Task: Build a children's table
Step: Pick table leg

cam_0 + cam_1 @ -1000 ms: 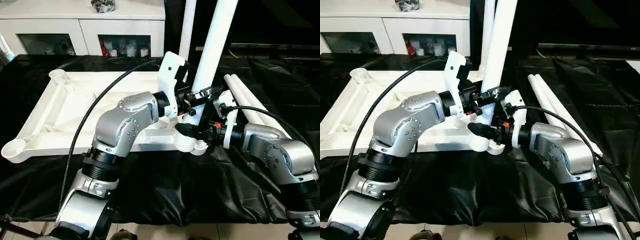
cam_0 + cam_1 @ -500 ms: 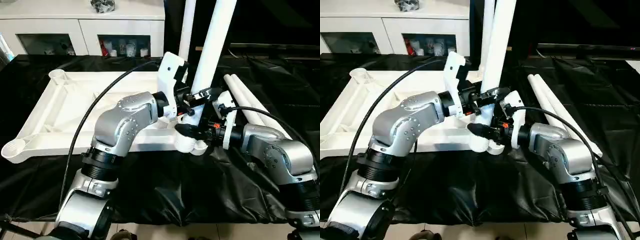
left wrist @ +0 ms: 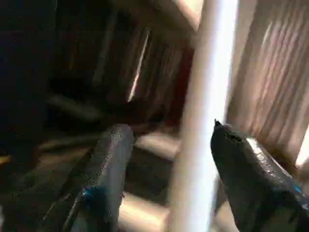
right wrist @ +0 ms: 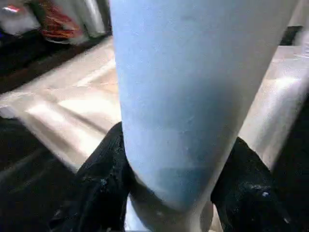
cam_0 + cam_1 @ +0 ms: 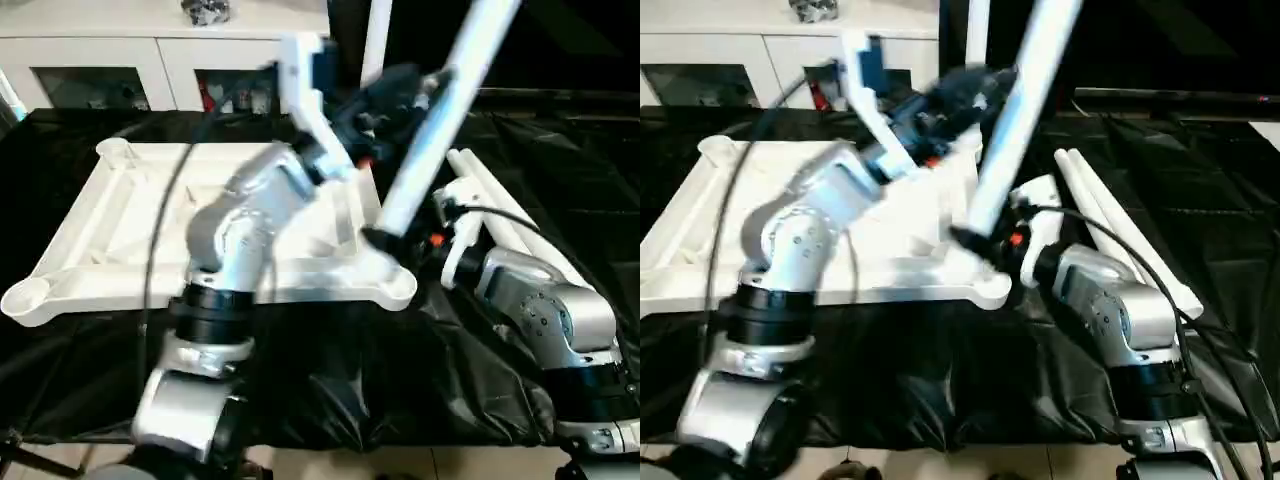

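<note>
At the near right corner of the upturned table top (image 5: 120,240) – lying ribbed side up on the black-draped desk (image 5: 330,380) – the right gripper (image 4: 169,188) has both black fingers clamped on the foot of a white leg (image 5: 430,130), which leans up and away to the right from the corner socket (image 5: 395,285). Higher up, the left gripper (image 3: 169,159) stands wide around the same leg, one finger (image 3: 108,159) clear of it, the other close beside it. Two spare legs (image 5: 500,215) lie along the desk's right side; a white cabinet (image 5: 160,50) stands beyond the far edge.
</note>
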